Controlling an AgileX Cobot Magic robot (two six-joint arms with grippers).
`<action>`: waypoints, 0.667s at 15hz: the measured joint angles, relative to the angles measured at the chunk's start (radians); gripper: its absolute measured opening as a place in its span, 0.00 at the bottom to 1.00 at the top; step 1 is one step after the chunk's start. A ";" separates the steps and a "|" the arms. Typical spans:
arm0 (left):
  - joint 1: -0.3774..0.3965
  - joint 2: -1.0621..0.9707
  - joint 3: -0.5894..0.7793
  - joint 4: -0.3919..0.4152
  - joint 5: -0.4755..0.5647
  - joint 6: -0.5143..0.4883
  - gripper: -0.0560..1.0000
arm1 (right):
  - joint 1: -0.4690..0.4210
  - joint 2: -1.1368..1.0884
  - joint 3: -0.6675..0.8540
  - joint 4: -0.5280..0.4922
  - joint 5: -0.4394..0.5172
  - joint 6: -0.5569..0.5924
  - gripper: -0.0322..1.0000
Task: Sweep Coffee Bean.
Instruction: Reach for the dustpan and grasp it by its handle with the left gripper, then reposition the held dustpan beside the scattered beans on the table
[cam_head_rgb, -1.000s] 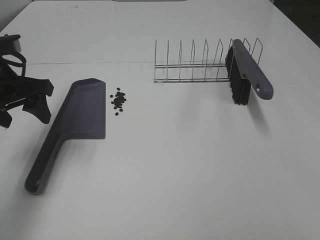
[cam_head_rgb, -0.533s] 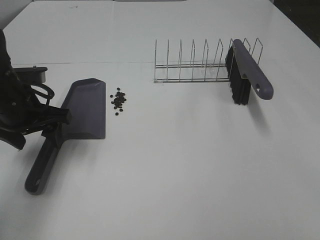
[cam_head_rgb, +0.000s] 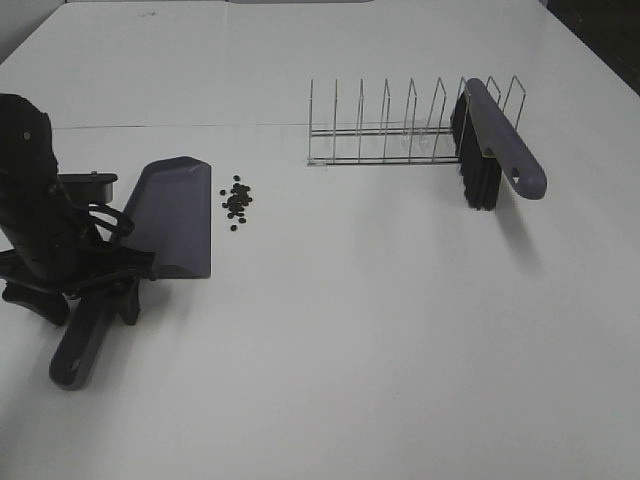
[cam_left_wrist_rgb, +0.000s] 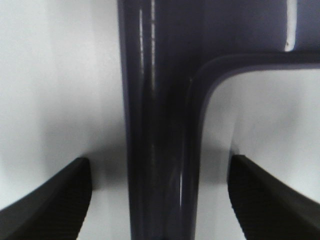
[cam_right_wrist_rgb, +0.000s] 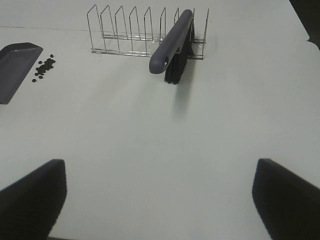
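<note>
The coffee beans (cam_head_rgb: 236, 203) lie in a loose cluster on the white table, just right of the grey dustpan (cam_head_rgb: 170, 215). My left gripper (cam_head_rgb: 88, 300) is open and sits over the dustpan's handle (cam_left_wrist_rgb: 160, 125). One finger (cam_left_wrist_rgb: 55, 200) stands on each side of the handle without touching it. The grey brush (cam_head_rgb: 495, 140) with black bristles leans in the wire rack (cam_head_rgb: 380, 130) at the back right. My right gripper (cam_right_wrist_rgb: 160, 197) is open and empty above the table's near edge. From there it sees the beans (cam_right_wrist_rgb: 44, 66), the dustpan (cam_right_wrist_rgb: 12, 65) and the brush (cam_right_wrist_rgb: 175, 47).
The wire rack (cam_right_wrist_rgb: 130, 30) has several empty slots to the left of the brush. A dark area borders the table at the far right corner (cam_head_rgb: 600, 30).
My left arm has moved right from the table's left edge and come down over the dustpan's handle. The dustpan, beans and brush have not moved.
</note>
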 joint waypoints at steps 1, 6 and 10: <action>0.000 0.005 -0.003 0.003 -0.001 -0.001 0.69 | 0.000 0.000 0.000 0.000 0.000 0.000 0.87; 0.000 0.005 -0.005 0.013 -0.026 -0.027 0.36 | 0.000 0.000 0.000 0.000 0.000 0.000 0.87; 0.000 0.002 -0.005 0.013 -0.029 -0.053 0.36 | 0.000 0.000 0.000 0.000 0.000 0.000 0.87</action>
